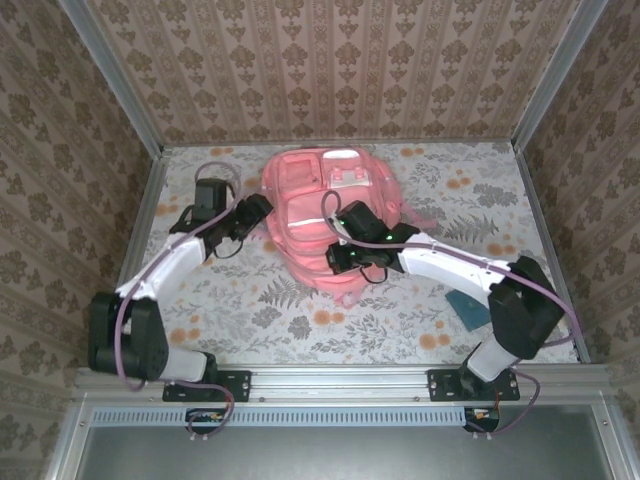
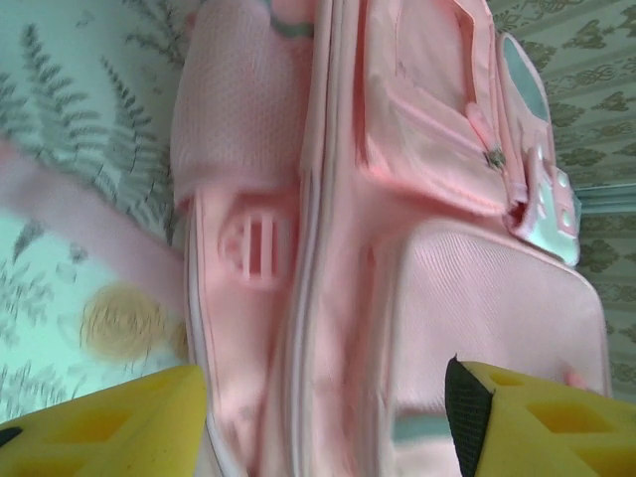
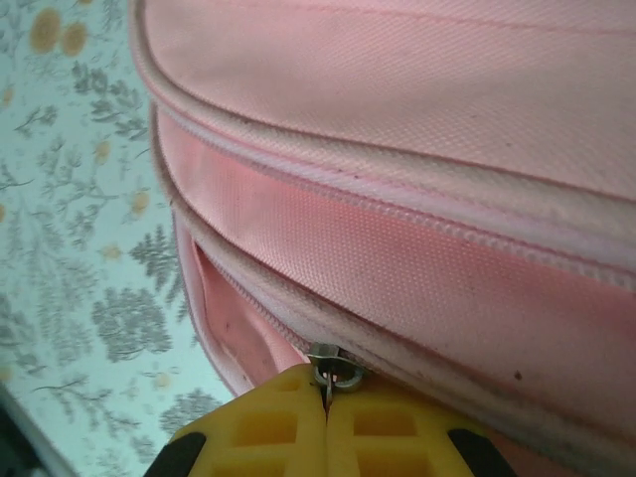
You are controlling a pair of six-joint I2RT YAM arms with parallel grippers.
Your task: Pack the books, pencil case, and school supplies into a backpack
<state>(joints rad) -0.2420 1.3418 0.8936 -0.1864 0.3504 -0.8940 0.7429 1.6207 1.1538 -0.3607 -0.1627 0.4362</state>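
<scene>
Backpack point(image 1: 300, 225) facing spread left pincer point(image 2: 326, 376), right pincer point(image 3: 326, 397) apparently pinching its zipper pull point(image 3: 334, 369)

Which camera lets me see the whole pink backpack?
The top camera: the backpack lies almost whole on the table. The left wrist camera shows blurry pockets up close; the right wrist camera shows its zipper pull, pinched by the right gripper.

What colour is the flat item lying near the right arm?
Teal; the flat item shows best in the top external view.
</scene>
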